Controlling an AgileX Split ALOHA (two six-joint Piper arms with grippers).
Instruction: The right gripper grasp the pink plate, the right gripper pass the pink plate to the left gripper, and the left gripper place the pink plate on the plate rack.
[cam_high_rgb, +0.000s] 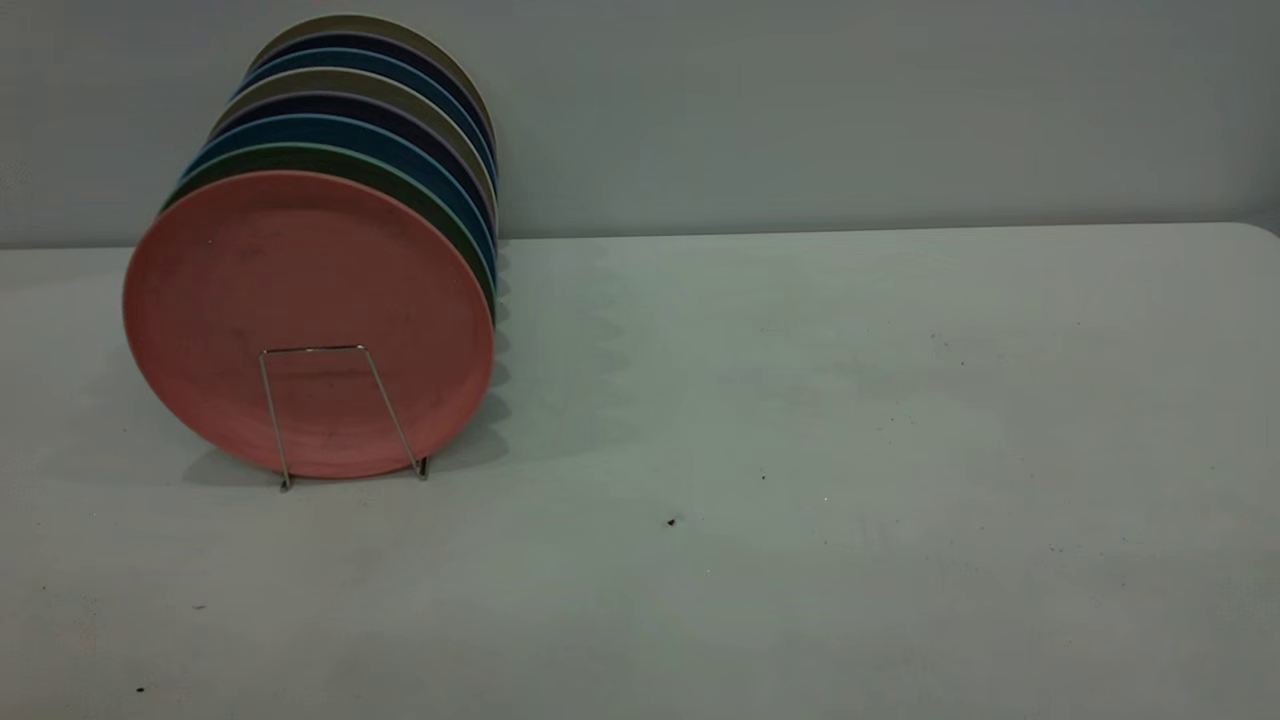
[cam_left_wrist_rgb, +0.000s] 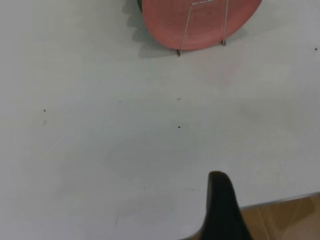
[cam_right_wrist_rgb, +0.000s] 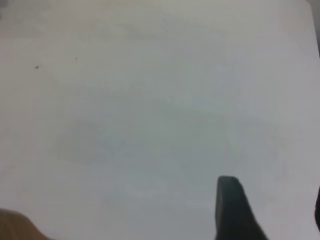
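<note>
Starting with the claws: neither arm shows up in the view from across the table. The left gripper (cam_left_wrist_rgb: 225, 210) only shows one dark finger in its own wrist camera, hanging over the table (cam_high_rgb: 800, 400) near its edge, so honestly I can't tell if it's released or clenched. Same deal with the right gripper (cam_right_wrist_rgb: 270, 212): one finger plus a sliver of another at the frame edge, over bare tabletop. It looks spread apart but I can't call it. Neither one is holding anything.

The pink plate (cam_high_rgb: 305, 290) is standing on edge in the plate rack (cam_high_rgb: 340, 410), right at the front of the row, with a wire loop in front of its face. Behind it there's a green plate (cam_high_rgb: 300, 158), then blue, dark purple and beige ones (cam_high_rgb: 350, 85).

So to me the job looks finished, or close to it, with both arms pulled well away from the rack. I don't see a next move needed beyond staying parked.
</note>
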